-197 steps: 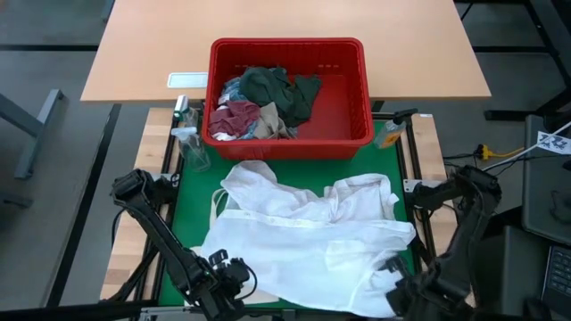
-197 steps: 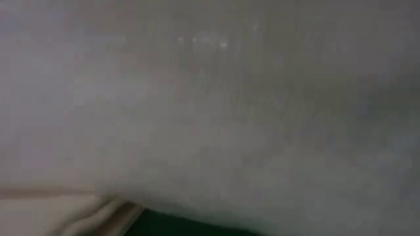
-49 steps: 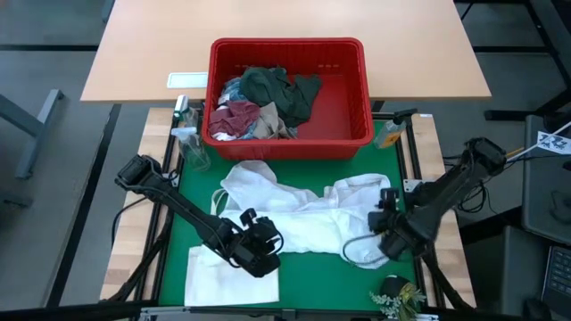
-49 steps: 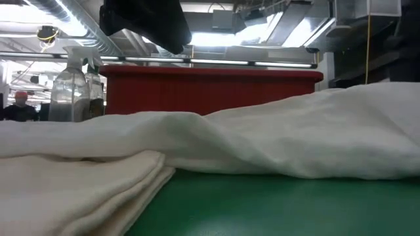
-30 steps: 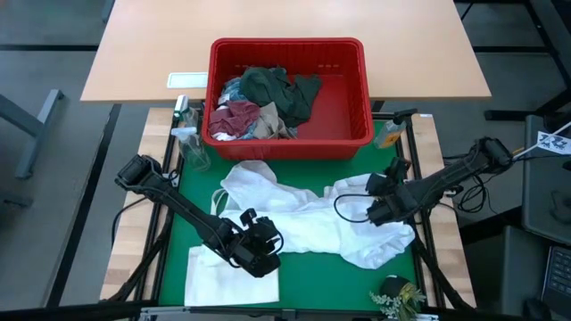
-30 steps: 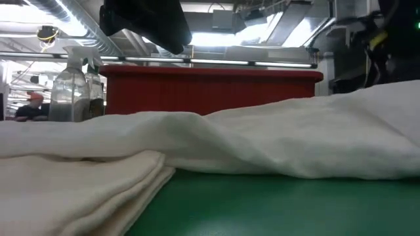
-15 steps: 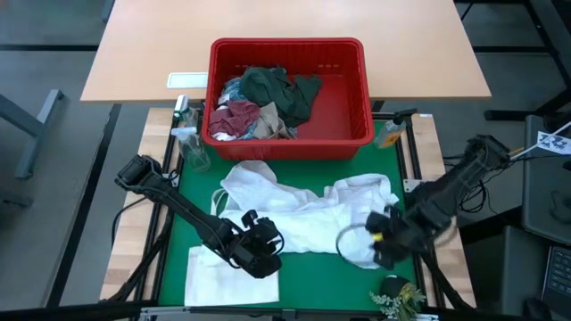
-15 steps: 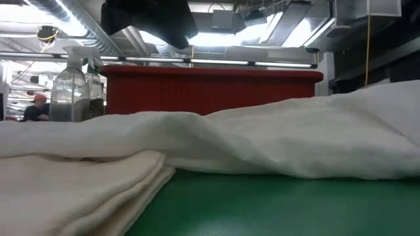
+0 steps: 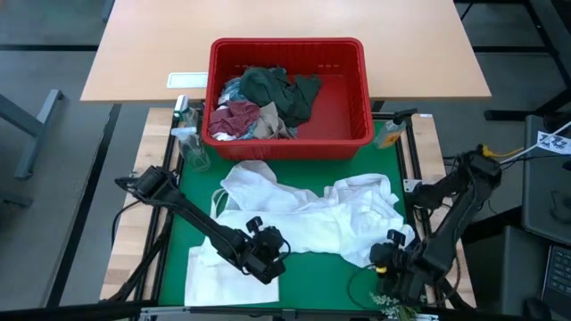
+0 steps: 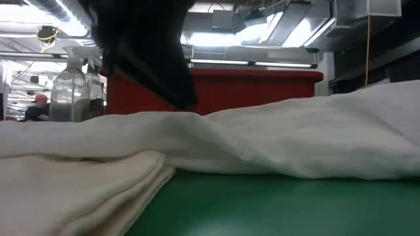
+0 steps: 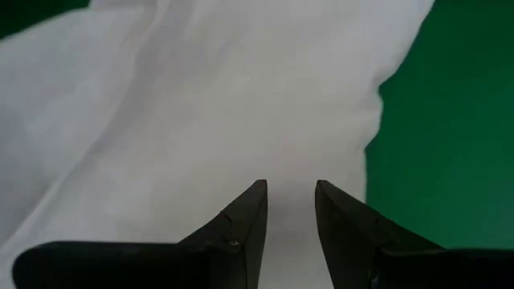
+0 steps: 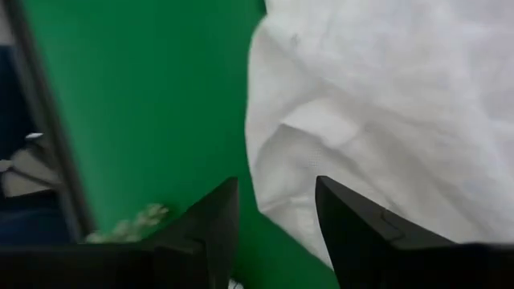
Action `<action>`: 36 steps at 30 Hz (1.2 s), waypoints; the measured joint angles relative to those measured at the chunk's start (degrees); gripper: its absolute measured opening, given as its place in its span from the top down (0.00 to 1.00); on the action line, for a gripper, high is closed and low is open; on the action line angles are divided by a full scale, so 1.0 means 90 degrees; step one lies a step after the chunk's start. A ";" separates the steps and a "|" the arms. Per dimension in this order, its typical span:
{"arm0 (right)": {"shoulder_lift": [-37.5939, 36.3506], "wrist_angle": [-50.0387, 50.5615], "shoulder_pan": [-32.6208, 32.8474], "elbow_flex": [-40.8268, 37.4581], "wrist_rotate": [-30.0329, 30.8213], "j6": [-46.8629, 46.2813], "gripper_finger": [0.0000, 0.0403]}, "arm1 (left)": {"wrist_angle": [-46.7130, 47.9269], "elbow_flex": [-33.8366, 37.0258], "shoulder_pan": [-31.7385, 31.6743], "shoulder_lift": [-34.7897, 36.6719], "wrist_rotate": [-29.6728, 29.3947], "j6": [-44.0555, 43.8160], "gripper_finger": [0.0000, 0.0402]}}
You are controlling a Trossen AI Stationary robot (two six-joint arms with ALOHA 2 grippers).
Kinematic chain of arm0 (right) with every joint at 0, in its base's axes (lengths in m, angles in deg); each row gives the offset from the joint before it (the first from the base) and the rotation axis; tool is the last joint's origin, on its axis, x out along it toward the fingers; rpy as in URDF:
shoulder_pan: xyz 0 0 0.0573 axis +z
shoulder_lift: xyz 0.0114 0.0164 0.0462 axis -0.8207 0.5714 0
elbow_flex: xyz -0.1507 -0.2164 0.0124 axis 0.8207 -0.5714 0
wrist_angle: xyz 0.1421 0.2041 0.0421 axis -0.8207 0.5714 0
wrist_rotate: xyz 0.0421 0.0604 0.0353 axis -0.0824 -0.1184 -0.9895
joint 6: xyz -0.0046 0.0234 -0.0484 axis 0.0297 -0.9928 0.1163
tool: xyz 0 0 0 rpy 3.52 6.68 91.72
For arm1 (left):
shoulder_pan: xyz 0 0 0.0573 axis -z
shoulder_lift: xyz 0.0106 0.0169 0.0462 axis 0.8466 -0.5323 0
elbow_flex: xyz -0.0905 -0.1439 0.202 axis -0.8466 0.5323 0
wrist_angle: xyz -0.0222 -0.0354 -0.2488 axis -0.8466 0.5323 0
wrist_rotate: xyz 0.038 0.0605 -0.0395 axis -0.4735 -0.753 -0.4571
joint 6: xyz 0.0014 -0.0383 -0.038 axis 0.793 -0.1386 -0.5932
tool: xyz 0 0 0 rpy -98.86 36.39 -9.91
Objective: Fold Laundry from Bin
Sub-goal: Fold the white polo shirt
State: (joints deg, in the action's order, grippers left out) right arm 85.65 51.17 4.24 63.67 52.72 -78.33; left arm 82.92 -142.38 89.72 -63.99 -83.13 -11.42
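Showing in high view and low view: spray bottle (image 10: pixel 67 88) beside bin (image 10: pixel 249 88).

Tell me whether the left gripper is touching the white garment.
Cannot tell. The left wrist view shows the left gripper open directly over the white garment, nothing between its fingers, but no view shows contact or a gap plainly.

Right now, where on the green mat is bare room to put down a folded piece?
Bare green mat lies along the near edge, between the left claw and right claw. The white shirt crowds the middle; the red bin blocks the far side.
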 joint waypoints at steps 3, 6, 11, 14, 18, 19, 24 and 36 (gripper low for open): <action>0.0388 -0.0060 0.0000 0.0000 0.0080 0.0001 0.59 | 0.0010 0.0002 -0.0010 -0.0117 0.0014 0.0001 0.75; 0.0691 -0.0165 -0.0002 -0.0001 0.0107 0.0097 0.59 | 0.0005 0.0002 -0.0010 -0.0179 0.0041 0.0001 0.75; 0.1028 -0.0141 -0.0019 -0.0002 0.0128 0.0145 0.59 | 0.0007 0.0002 -0.0010 -0.0194 0.0044 0.0003 0.75; 0.1139 -0.0167 -0.0017 -0.0002 0.0172 0.0148 0.59 | 0.0007 0.0002 -0.0010 -0.0194 0.0044 0.0003 0.75; 0.1260 -0.0146 -0.0019 -0.0002 0.0178 0.0148 0.59 | 0.0009 0.0002 -0.0010 -0.0194 0.0044 0.0003 0.75; 0.1294 -0.0143 -0.0019 -0.0002 0.0194 0.0148 0.59 | 0.0008 0.0002 -0.0012 -0.0194 0.0043 0.0003 0.75; 0.1407 -0.0136 -0.0019 -0.0002 0.0223 0.0148 0.67 | 0.0009 0.0002 -0.0012 -0.0194 0.0041 0.0003 0.75; 0.1314 0.0160 -0.0017 -0.0002 -0.0208 0.0159 0.97 | 0.0821 0.0000 -0.0012 -0.0194 0.0499 -0.0007 0.75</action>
State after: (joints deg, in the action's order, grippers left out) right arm 97.47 52.61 4.09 63.64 50.85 -76.90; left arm 90.31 -142.38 89.61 -65.74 -78.63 -11.48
